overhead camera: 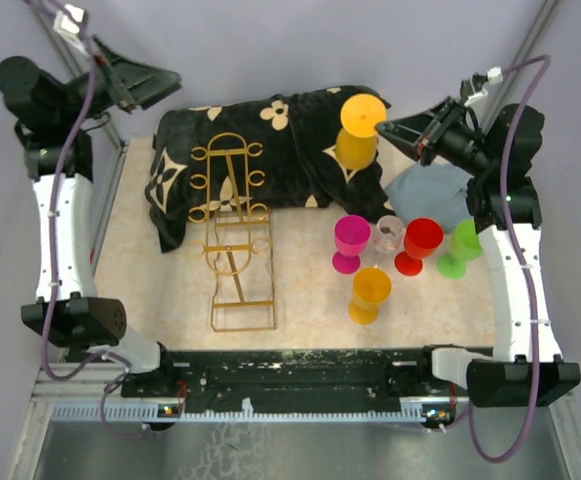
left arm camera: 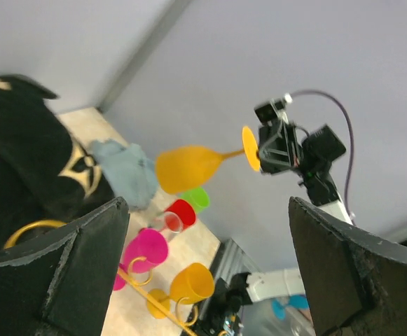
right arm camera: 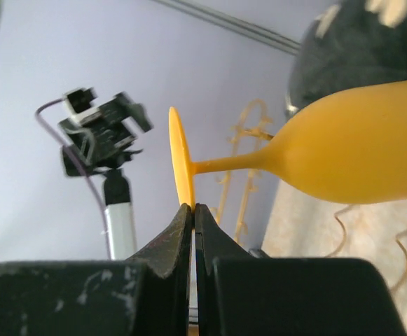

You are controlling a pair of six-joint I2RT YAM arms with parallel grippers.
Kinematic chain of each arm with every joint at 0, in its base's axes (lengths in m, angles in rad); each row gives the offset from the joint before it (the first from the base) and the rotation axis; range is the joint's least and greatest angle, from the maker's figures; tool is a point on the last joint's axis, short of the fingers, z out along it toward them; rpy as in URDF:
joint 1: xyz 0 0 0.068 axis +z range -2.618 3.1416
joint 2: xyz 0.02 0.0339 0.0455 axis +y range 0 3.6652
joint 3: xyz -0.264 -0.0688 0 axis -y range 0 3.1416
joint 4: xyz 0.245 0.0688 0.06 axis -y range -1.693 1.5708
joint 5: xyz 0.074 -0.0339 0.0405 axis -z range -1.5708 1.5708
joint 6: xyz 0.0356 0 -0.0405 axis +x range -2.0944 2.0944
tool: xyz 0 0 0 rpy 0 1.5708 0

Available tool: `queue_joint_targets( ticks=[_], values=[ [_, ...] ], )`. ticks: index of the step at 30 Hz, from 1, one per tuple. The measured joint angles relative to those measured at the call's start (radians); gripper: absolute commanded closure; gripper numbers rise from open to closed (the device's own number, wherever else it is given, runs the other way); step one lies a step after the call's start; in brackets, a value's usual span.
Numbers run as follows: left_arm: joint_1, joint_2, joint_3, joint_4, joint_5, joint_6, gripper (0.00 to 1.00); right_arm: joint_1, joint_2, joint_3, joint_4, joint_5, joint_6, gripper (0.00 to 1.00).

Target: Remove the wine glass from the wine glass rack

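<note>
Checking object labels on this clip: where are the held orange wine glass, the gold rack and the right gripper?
held orange wine glass (right arm camera: 357, 157), right wrist view, on its bowl.
wine glass rack (overhead camera: 228, 214), top external view, on a middle crossbar.
right gripper (right arm camera: 191, 208), right wrist view, between the shut fingertips.

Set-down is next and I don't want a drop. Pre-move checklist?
1. Right gripper shut on orange wine glass by its foot: ok.
2. Grip depth: not ok, only the foot's rim is pinched.
3. Glass clear of wine glass rack: ok.
4. Left gripper open, away from the glass: ok.
5. Bare table between rack and the standing glasses: ok.
</note>
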Motion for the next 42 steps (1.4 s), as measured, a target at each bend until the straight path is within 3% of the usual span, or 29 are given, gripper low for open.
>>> queue_joint_targets(
  ticks=[9,17,26,35,38,42],
  values=[
    [-0.392,0.185,0.146,0.048,-0.045,0.044,0.00,0.001,0.057,0.030,0.542,-0.069,0.346,1.00],
    [-0.523,0.274,0.102,0.276,-0.062,-0.109,0.00,0.001,-0.105,-0.180,0.933,-0.011,0.584,1.00],
    [-0.639,0.311,0.083,0.537,-0.078,-0.267,0.00,0.001,-0.244,-0.254,1.035,0.048,0.641,1.00],
    [-0.671,0.322,0.112,0.606,-0.089,-0.310,0.02,0.001,-0.229,-0.275,1.110,0.063,0.676,1.00],
    [-0.687,0.320,0.121,0.618,-0.089,-0.311,0.09,0.001,-0.207,-0.302,1.138,0.066,0.695,1.00],
    [-0.694,0.312,0.121,0.624,-0.089,-0.314,0.26,0.001,-0.182,-0.333,1.166,0.068,0.715,1.00]
  ],
)
